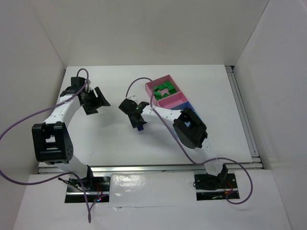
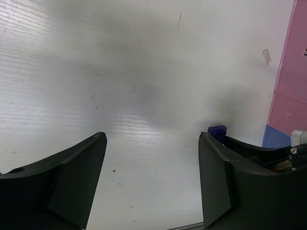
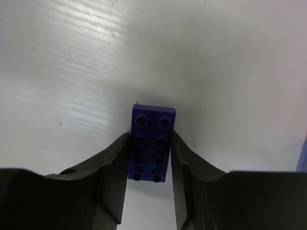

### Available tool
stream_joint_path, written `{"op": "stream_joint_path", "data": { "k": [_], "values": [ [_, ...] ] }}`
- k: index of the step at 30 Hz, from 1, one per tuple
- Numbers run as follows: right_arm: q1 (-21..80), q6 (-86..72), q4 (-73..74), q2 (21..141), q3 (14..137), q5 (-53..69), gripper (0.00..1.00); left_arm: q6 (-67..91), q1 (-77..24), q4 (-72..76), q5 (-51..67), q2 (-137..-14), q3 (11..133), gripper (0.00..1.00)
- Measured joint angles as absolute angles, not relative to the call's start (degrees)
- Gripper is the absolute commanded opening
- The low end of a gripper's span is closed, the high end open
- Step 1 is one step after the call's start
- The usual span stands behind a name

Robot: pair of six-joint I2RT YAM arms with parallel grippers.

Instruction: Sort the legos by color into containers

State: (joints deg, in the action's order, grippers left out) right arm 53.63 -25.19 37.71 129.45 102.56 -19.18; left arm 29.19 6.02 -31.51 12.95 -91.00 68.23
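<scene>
Top external, left arm: your left gripper (image 1: 97,101) hangs over the far-left part of the table (image 1: 110,143), well apart from every lego.
Left gripper state: jaws spread wide, nothing between them. The left wrist view shows only bare table between its fingers (image 2: 81,177).
Purple brick: the purple brick (image 1: 140,127) is mid-table, studs up, just left of the container row. It looks just off the table, and it's the only loose lego I can see.
Right gripper: your right gripper (image 3: 150,143) is pressed together on the purple brick (image 3: 152,143), pinching its two long sides. The pads sit on the near half and the far half sticks out past the tips.
Step in hand: picking the purple brick. My read is that the grip is made and the lift has begun.
How to do it well: lift straight up and slowly. The brick is thin and held off-centre, so it may pivot. If it tilts, set it down and regrip at mid-length.
Containers: the pink box (image 1: 158,80) at the far end holds green legos (image 1: 164,90). The blue box (image 1: 188,105) nearer you is partly hidden by the right arm. I can't tell what is in it.
Drop target: don't use the pink box with the greens; the blue box looks the likely choice. Clear the wall first, then release low inside.
</scene>
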Motion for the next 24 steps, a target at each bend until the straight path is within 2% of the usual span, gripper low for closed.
{"op": "stream_joint_path", "data": {
  "k": [7, 13, 20, 21, 22, 24],
  "values": [
    [51.44, -25.54, 37.56, 118.63, 93.76, -21.10, 0.26, 29.21, 6.02, -31.38, 13.32, -91.00, 68.23, 0.82],
    [40.77, -28.34, 33.63, 102.94, 84.68, -21.96, 0.27, 29.61, 6.02, -31.33, 13.28, -91.00, 68.23, 0.82],
    [31.94, -28.58, 30.52, 103.85, 85.25, -22.37, 0.34, 30.20, 6.02, -31.33, 13.39, -91.00, 68.23, 0.82],
    [31.31, -28.47, 30.24, 105.30, 85.86, -22.06, 0.40, 30.20, 6.02, -31.33, 13.41, -91.00, 68.23, 0.82],
    [30.96, -28.45, 30.04, 106.39, 86.30, -21.91, 0.63, 30.20, 6.02, -31.33, 13.43, -91.00, 68.23, 0.82],
    [30.39, -28.18, 29.67, 108.60, 86.96, -21.43, 0.84, 30.20, 6.02, -31.31, 13.54, -91.00, 68.23, 0.82]
  ]
}}
